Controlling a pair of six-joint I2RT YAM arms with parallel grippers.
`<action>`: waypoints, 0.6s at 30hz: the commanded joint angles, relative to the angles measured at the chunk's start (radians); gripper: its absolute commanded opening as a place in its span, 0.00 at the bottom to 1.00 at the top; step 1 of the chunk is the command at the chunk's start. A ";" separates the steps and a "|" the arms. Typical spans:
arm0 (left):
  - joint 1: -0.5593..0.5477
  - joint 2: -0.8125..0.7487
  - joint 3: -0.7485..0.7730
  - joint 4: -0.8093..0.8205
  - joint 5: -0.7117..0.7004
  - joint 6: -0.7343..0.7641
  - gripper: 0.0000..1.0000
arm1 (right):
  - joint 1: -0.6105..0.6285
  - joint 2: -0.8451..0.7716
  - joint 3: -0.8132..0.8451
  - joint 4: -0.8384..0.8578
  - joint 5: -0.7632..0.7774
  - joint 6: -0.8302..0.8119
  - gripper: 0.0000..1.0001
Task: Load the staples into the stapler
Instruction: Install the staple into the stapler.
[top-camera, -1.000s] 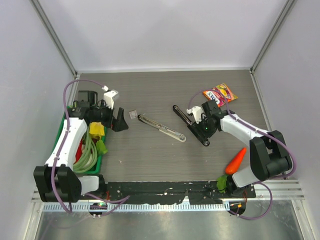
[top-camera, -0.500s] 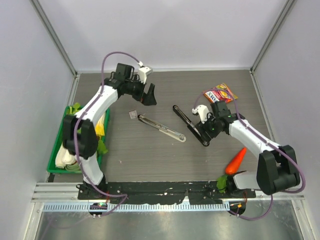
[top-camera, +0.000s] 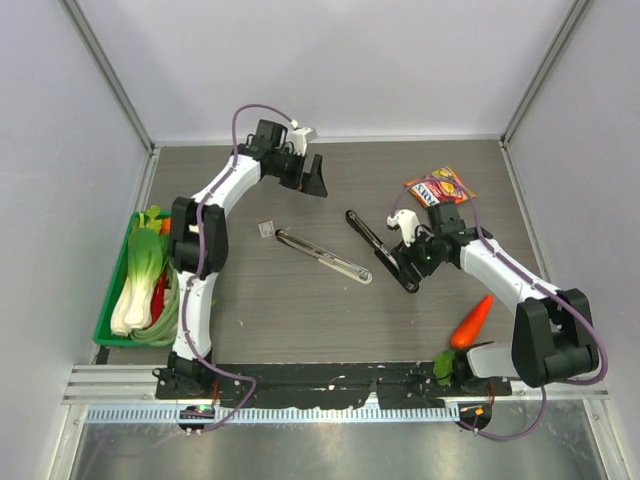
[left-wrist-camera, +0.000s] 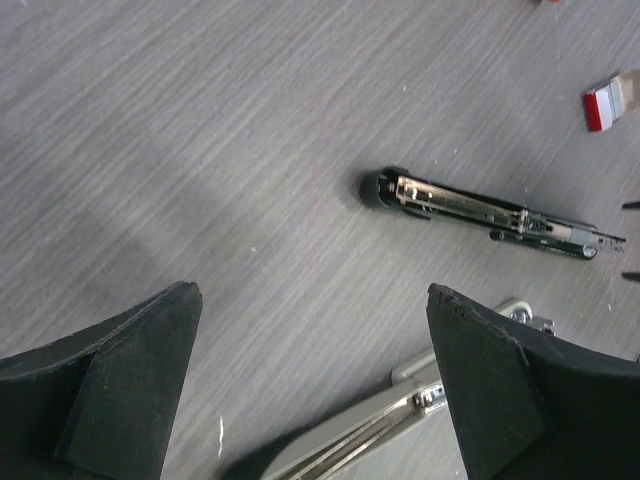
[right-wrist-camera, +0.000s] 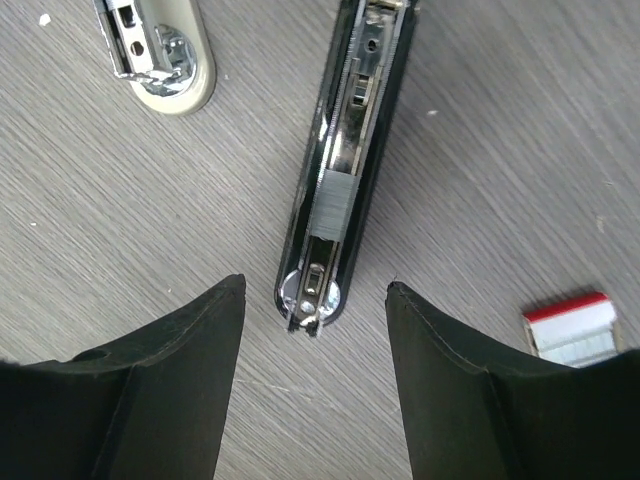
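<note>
A black stapler (top-camera: 380, 250) lies opened flat on the table, with a silver strip of staples in its channel (right-wrist-camera: 343, 200). My right gripper (right-wrist-camera: 315, 285) is open, one finger on each side of the stapler's near end and apart from it. The staples box (right-wrist-camera: 570, 330), white with a red label, lies just to the right of that gripper and is hidden under the right arm in the top view. The box (left-wrist-camera: 608, 100) also shows beyond the black stapler (left-wrist-camera: 490, 212) in the left wrist view. My left gripper (top-camera: 316, 180) hangs wide open and empty near the back of the table.
A grey stapler (top-camera: 322, 256) lies opened out left of the black one, its end (right-wrist-camera: 160, 55) close to my right gripper. A small grey square piece (top-camera: 265, 229) is by its far end. A snack packet (top-camera: 440, 187), a carrot (top-camera: 472, 322) and a green tray (top-camera: 110, 335) of vegetables are around.
The left arm has swung from over the green tray up to the back of the table and on to the right. The right gripper's jaws have spread wider around the black stapler's end.
</note>
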 joint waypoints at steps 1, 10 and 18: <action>0.000 0.058 0.110 0.021 0.052 -0.055 1.00 | 0.044 0.042 -0.020 0.050 0.029 -0.007 0.63; -0.042 0.174 0.197 0.042 0.094 -0.116 1.00 | 0.088 0.135 -0.005 0.081 0.106 0.009 0.47; -0.073 0.239 0.237 0.053 0.133 -0.162 1.00 | 0.088 0.137 -0.009 0.086 0.104 0.003 0.24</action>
